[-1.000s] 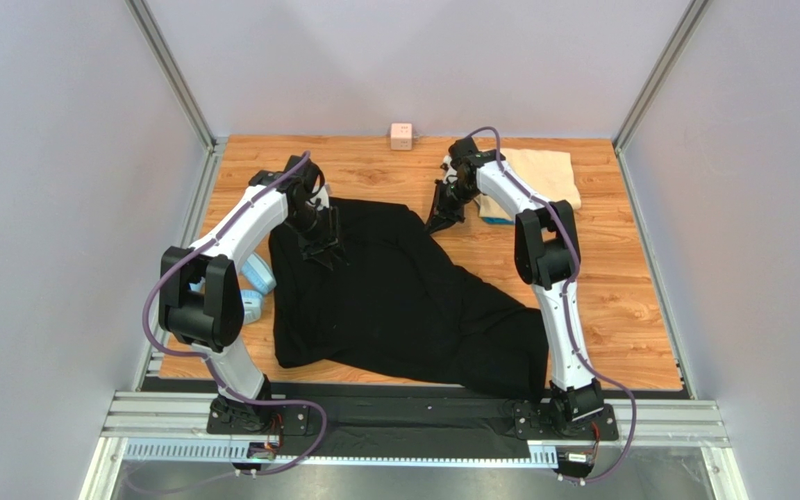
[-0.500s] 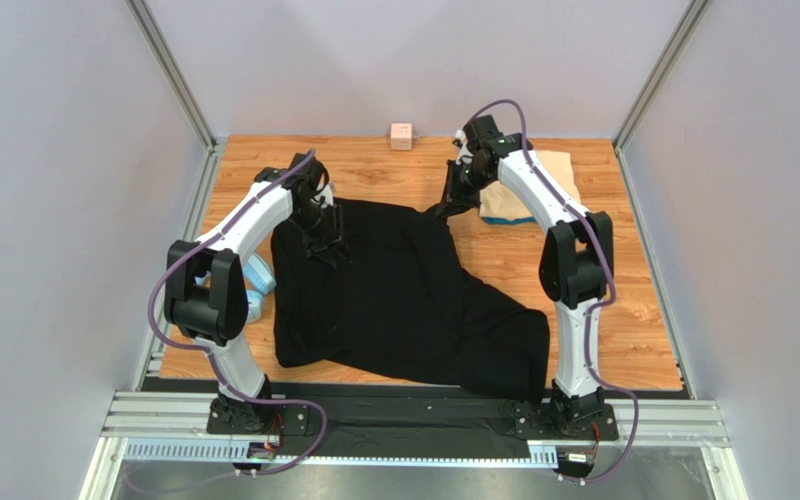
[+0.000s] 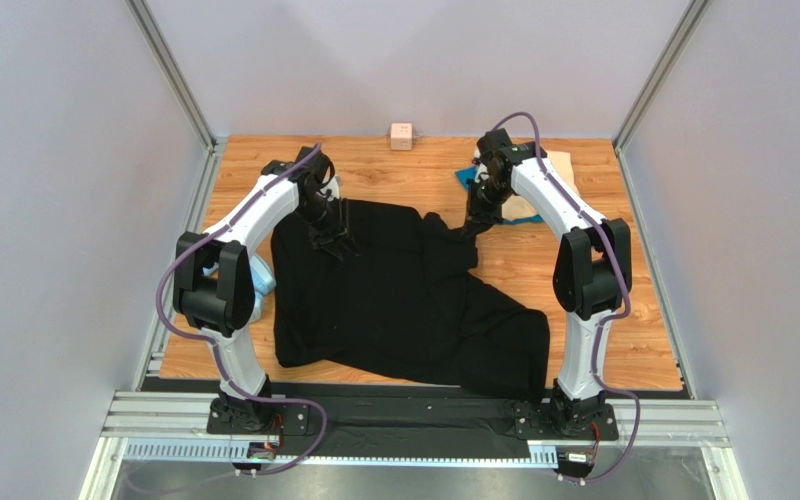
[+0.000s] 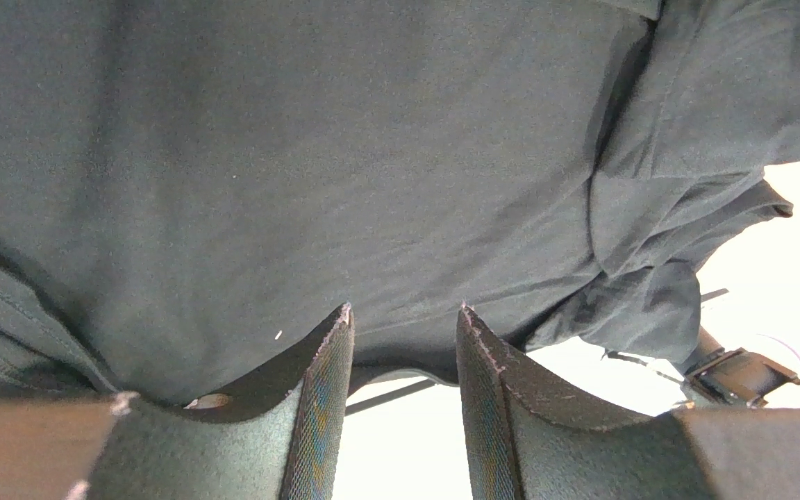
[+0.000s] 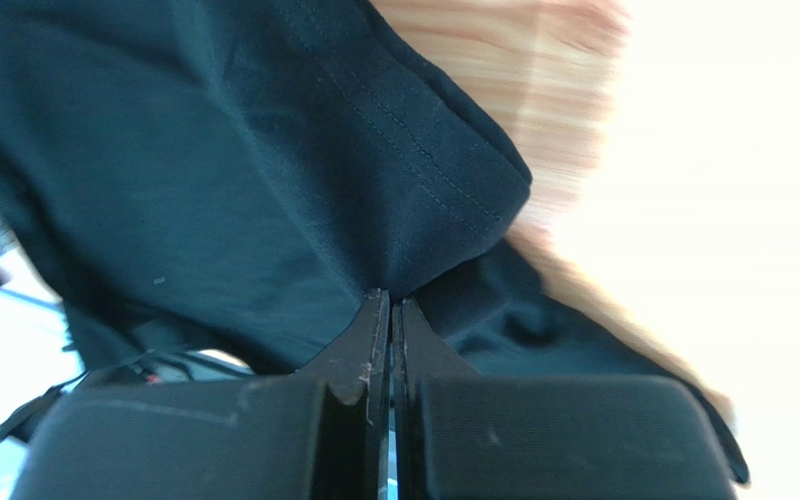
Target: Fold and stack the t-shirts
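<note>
The black t-shirt (image 3: 394, 302) lies spread over the middle of the table. My right gripper (image 3: 472, 224) is shut on a hemmed fold of the black t-shirt's far right part, seen in the right wrist view (image 5: 389, 297) with the black cloth (image 5: 269, 156) bunched at the tips. My left gripper (image 3: 333, 238) is partly open at the shirt's far left part; in the left wrist view (image 4: 402, 313) the black cloth (image 4: 321, 156) touches its fingertips. The cream t-shirt (image 3: 559, 167) lies at the back right, partly hidden by my right arm. A bit of the blue t-shirt (image 3: 464, 177) shows beside it.
A small pink cube (image 3: 401, 135) stands at the back edge. A light-blue plastic ring (image 3: 260, 279) lies at the left edge, beside my left arm. Grey walls close in both sides and the back. The black shirt's near hem reaches the metal rail (image 3: 415, 411).
My right arm swung right and up, dragging the black shirt's far corner along. My left gripper shifted slightly right on the shirt.
</note>
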